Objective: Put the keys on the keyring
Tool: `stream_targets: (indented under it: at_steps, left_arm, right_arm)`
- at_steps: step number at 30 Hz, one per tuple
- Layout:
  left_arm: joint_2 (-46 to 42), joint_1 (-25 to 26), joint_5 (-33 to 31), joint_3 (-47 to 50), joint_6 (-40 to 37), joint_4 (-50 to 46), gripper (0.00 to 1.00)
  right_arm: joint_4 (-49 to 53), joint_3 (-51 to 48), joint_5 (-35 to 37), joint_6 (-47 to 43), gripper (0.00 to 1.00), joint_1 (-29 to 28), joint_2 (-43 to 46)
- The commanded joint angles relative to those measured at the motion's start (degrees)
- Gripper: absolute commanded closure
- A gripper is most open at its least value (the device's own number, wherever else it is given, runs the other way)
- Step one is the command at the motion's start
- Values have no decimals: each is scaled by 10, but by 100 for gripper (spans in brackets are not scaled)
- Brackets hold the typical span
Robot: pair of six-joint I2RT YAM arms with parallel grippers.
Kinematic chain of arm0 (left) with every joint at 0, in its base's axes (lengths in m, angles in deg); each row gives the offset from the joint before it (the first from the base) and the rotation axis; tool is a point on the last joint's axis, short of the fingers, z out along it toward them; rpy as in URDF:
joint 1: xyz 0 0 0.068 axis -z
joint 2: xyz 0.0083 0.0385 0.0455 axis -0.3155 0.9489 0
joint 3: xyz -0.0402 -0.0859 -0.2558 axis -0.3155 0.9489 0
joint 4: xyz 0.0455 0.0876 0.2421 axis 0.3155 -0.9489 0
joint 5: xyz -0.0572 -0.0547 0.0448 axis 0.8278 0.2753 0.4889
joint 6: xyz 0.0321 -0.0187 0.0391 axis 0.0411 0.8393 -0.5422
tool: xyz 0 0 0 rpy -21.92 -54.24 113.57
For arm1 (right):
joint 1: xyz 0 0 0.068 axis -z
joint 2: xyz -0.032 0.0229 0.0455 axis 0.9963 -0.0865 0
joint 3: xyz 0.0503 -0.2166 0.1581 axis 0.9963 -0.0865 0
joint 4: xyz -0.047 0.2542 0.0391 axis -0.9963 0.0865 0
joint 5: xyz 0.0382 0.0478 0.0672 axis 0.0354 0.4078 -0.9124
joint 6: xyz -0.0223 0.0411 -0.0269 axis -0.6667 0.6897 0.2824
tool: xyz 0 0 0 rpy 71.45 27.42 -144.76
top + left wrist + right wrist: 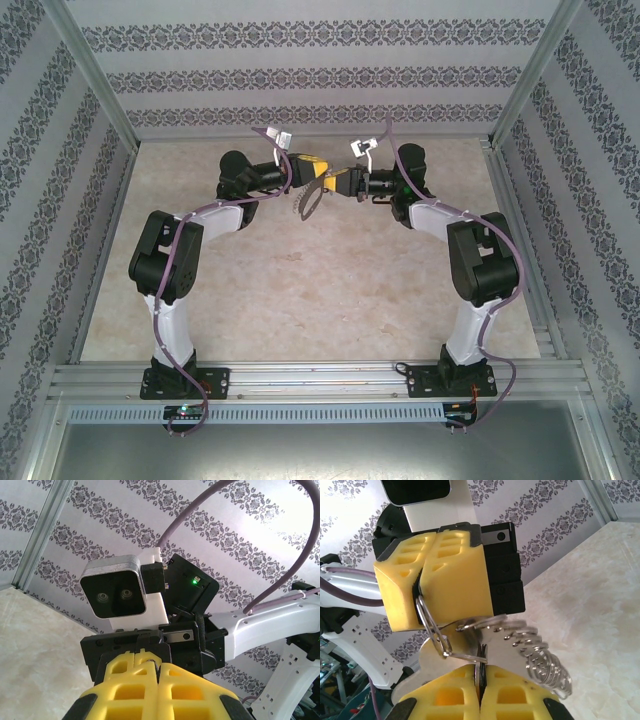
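1. Over the far middle of the table (300,290), in the top view, the left gripper (322,174) and right gripper (343,183) meet tip to tip, both sets of jaws drawn together. The keyring (311,203) hangs as a grey crescent under their meeting point, a little to the left arm's side, clear of the tabletop. Neither arm is nearer than the other.

2. From the left wrist, the left gripper (156,659) has its yellow fingers pressed together. It points straight at the right arm's wrist camera (114,590).

3. From the right wrist, the left gripper (418,587) is clamped on the thin wire edge of the keyring (422,669). Its long axis runs from those jaws down to the right gripper (480,672), and its chain (540,657) trails off to the right. The right fingers are closed on a dark sliver, probably the key (481,663), though it is too hidden to be sure. It sits touching the loop's wire, so the threading likely turns on lining the key up along that wire.
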Motion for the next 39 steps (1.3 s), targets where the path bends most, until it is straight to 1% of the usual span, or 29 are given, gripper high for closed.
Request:
stream_targets:
  at_steps: [1,4,7,11,13,16,18,20,29,30,34,38,39]
  left_arm:
    - [-31,15,1,-2,1,54,100]
    - [-29,15,0,-4,-3,50,100]
    - [-28,16,1,-5,-3,48,100]
    - [-32,16,3,-5,-4,48,100]
    - [-31,17,3,-5,-4,46,100]
    - [-27,19,3,-9,-4,45,100]
    - [-26,19,3,-10,-4,46,100]
    - [-26,19,3,-10,-5,43,100]
    - [-24,20,4,-11,-10,36,100]
    - [-24,20,4,-10,-12,36,100]
    - [-24,20,3,-8,-18,32,100]
    - [-20,20,3,-8,-19,33,100]
    - [-19,21,3,-9,-18,33,100]
  right_arm:
    - [-20,16,-15,8,100,-2,-13]
    - [-38,20,-26,26,100,-8,-20]
    - [-37,21,-35,23,100,-11,-19]
    - [-39,11,-27,21,100,5,-19]
    - [-65,13,-23,44,100,9,-28]
    - [-135,37,-43,109,100,-9,-50]
    - [-119,44,-49,99,100,-20,-50]
    - [-94,38,-44,74,100,-18,-45]
    - [-114,4,-33,83,100,9,-28]
    - [-114,0,-31,82,95,12,-24]
    - [-112,-27,-20,79,63,32,-1]
    - [-105,-68,-13,70,50,58,34]
    - [-101,-78,-10,65,48,64,45]
